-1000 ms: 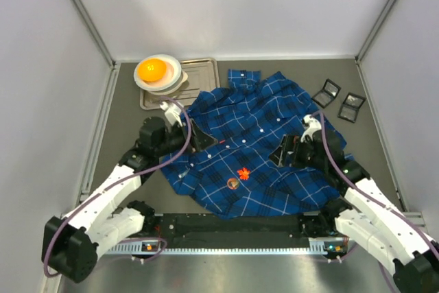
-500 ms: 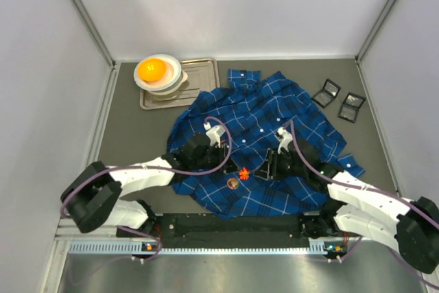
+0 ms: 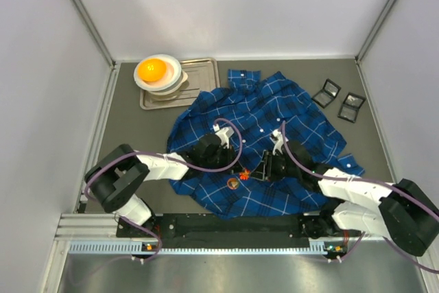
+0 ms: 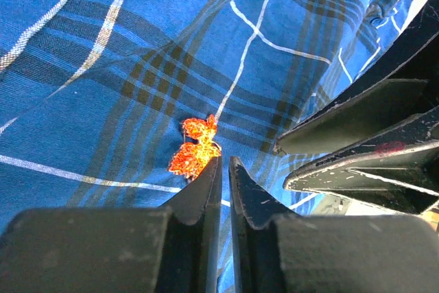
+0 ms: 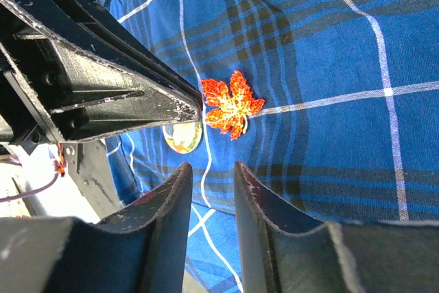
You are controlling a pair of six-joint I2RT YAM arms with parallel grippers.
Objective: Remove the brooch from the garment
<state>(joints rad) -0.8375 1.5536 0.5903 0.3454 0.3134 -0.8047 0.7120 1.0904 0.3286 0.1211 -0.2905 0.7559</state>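
The garment (image 3: 260, 121), a dark-blue plaid shirt, lies spread on the table. Pinned near its lower middle are an orange-red leaf brooch (image 3: 243, 174) (image 4: 194, 152) (image 5: 232, 104) and, just beside it, a small round brooch (image 3: 233, 183) (image 5: 182, 137). My left gripper (image 3: 237, 168) (image 4: 223, 159) rests its tips on the cloth at the leaf's edge. Its jaws are closed to a thin slit, with nothing visible between them. From the other side my right gripper (image 3: 257, 171) (image 5: 209, 166) hovers a short way from the leaf, with its jaws partly apart over bare cloth.
A metal tray (image 3: 199, 77) lies at the back left. Stacked bowls (image 3: 159, 73) holding an orange ball sit on its left end. Two small black boxes (image 3: 326, 92) (image 3: 352, 106) lie at the back right, past the shirt's sleeve.
Both arms swung in from the shirt's sides and now meet at the leaf brooch. Both grippers narrowed from wide open, the left almost fully.
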